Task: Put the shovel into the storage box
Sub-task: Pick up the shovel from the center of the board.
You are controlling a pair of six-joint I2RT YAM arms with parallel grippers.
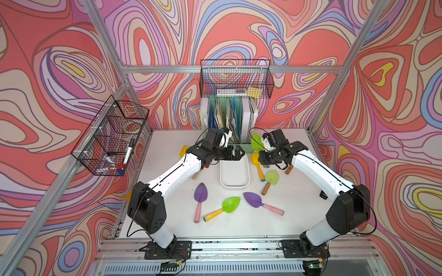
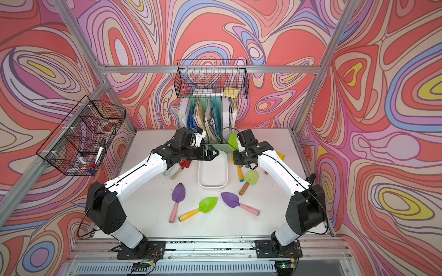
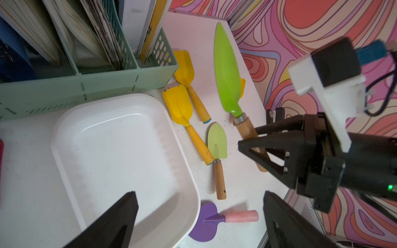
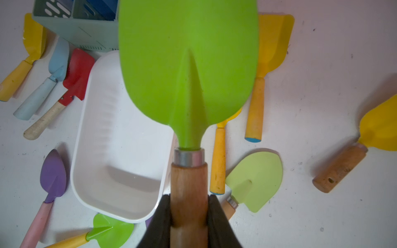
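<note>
The left gripper (image 1: 236, 154) hangs with its jaws wide apart and nothing between them, over the far end of the storage box (image 1: 235, 187), a shallow white tub with nothing in it. Further right, the right gripper (image 4: 189, 214) is clamped on the wooden handle (image 4: 189, 184) of the bright green shovel (image 4: 189, 64), which is lifted clear of the table. The box lies below it and a little aside, toward the left gripper.

The shovel looks light and stiff. Its rigid, glossy blade is likely slick, and a metal ferrule (image 4: 188, 157) joins it to bare wood that should grip well. The handle close to the ferrule seems the best hold, since the wide blade could otherwise tip the tool.

No brand or lettering can be read on shovel or box. The papers in the mint-green file holder (image 3: 107, 85) are too blurred to read.
</note>
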